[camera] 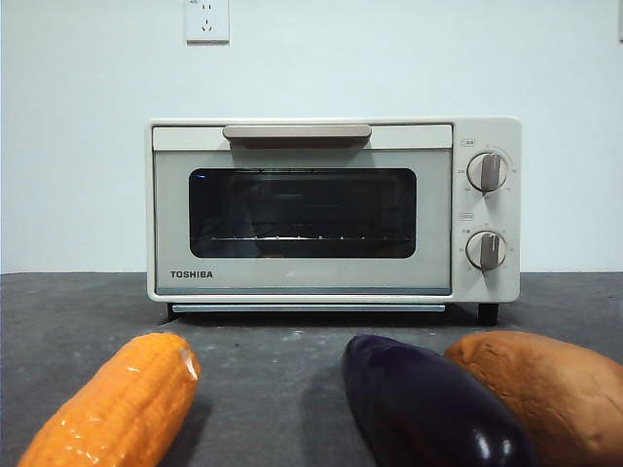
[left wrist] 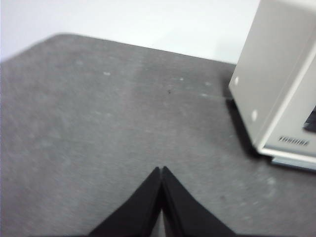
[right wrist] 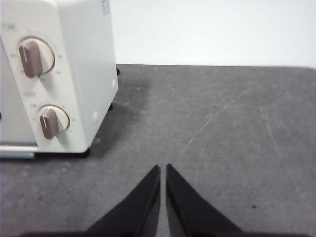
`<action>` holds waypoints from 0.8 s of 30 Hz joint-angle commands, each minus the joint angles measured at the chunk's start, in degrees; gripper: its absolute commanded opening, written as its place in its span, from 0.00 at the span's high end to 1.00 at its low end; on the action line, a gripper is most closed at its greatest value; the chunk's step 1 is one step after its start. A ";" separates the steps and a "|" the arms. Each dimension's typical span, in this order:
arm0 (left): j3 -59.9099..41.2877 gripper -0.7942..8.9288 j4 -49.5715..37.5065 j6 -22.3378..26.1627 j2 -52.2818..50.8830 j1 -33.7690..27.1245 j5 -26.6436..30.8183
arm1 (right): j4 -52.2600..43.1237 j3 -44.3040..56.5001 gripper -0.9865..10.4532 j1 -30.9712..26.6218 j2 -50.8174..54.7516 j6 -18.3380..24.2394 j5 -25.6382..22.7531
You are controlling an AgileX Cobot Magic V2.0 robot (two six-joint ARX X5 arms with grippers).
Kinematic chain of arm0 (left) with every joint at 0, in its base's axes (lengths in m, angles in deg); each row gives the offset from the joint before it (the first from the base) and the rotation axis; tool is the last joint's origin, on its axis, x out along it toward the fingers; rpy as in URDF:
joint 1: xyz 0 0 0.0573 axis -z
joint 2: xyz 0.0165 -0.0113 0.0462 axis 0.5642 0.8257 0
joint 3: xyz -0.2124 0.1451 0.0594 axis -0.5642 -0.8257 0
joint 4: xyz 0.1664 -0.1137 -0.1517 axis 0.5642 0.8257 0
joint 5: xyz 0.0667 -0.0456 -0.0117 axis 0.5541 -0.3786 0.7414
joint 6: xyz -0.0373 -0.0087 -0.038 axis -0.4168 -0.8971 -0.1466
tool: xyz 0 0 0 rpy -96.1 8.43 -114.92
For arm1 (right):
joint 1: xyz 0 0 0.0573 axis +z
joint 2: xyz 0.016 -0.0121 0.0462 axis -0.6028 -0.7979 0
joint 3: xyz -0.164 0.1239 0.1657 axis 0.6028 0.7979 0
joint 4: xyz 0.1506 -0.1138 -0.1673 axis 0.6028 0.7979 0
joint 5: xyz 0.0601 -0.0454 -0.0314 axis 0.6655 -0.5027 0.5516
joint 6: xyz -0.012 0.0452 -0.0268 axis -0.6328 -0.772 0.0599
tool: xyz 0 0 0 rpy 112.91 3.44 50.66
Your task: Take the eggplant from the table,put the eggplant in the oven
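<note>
Task not begun. Eggplant [camera: 428, 409] lies on table [camera: 273, 370], near right, in front of oven [camera: 331, 209], touching sweet potato [camera: 545, 389]; corn cob [camera: 117, 409] near left. Oven door closed. Long axis diagonal: blunt end far-left toward oven, other end near-right. Left gripper [left wrist: 161, 170] and right gripper [right wrist: 163, 168] clenched, empty, beside oven.

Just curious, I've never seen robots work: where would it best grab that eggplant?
Probably across the eggplant's middle, coming from above: it lies flat on the table, and the sweet potato crowds one side, so jaws should straddle its narrow width.
</note>
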 commanded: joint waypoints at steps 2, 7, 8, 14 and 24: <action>-1.46 0.91 -1.20 -10.32 -0.11 -0.09 -1.09 | -0.59 0.07 0.91 -0.07 -0.07 -11.96 0.24; 0.61 0.91 -0.70 -10.62 0.07 -0.09 -3.17 | 0.09 -1.42 0.91 -0.07 -0.07 -14.38 2.40; 1.33 0.91 -0.66 -10.75 0.22 -0.09 -3.98 | 0.11 -1.97 0.91 -0.09 -0.09 -14.43 3.10; 7.21 0.91 2.01 -12.09 3.69 -0.09 -5.31 | 0.63 -6.62 0.91 -0.04 -0.52 -14.45 3.04; 19.98 0.91 5.49 -11.04 20.09 -0.09 -8.68 | 10.82 -22.86 0.91 -0.04 -11.45 -14.38 3.21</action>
